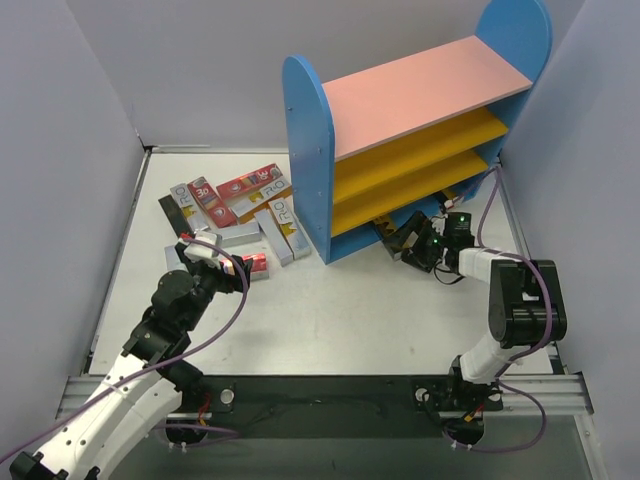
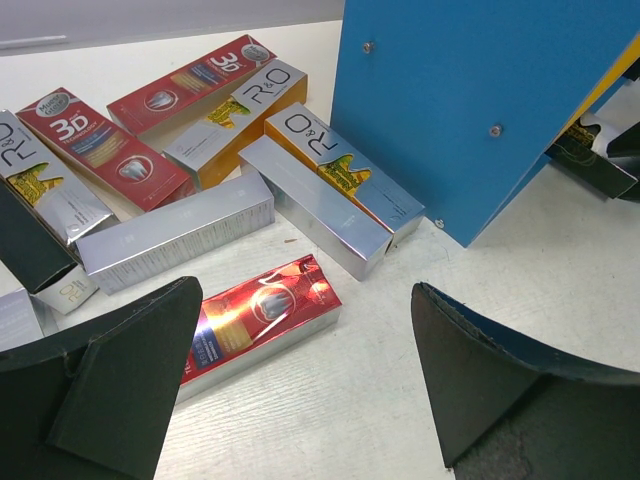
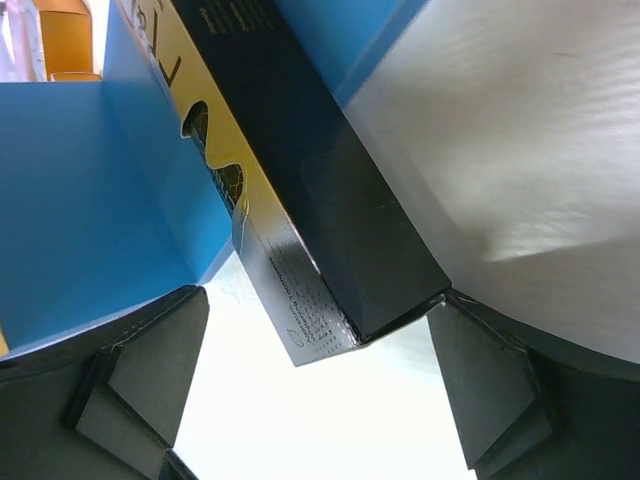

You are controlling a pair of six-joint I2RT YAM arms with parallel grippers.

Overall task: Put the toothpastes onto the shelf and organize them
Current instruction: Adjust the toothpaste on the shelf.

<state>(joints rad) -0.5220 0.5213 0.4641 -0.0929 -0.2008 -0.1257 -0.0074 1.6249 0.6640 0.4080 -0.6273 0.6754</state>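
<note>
Cardboard, foil-glossed: we judge the toothpastes (image 2: 325,190) light, stiff lengthwise, slick and crushable, best gripped across the narrow mid-body. Most lie on the counter (image 1: 350,310) beside the shelf (image 1: 305,150). One dark box (image 3: 340,230) sits at its base between the spread right end effector (image 3: 318,310). The left end effector (image 2: 305,300) gapes over a red box (image 2: 262,322).

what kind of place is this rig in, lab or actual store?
Most likely a lab test cell, not a store: plain white partition walls box in a white table, a mounting rail runs along its near edge, and the small painted shelf with loose toothpaste boxes looks like a prop.
</note>
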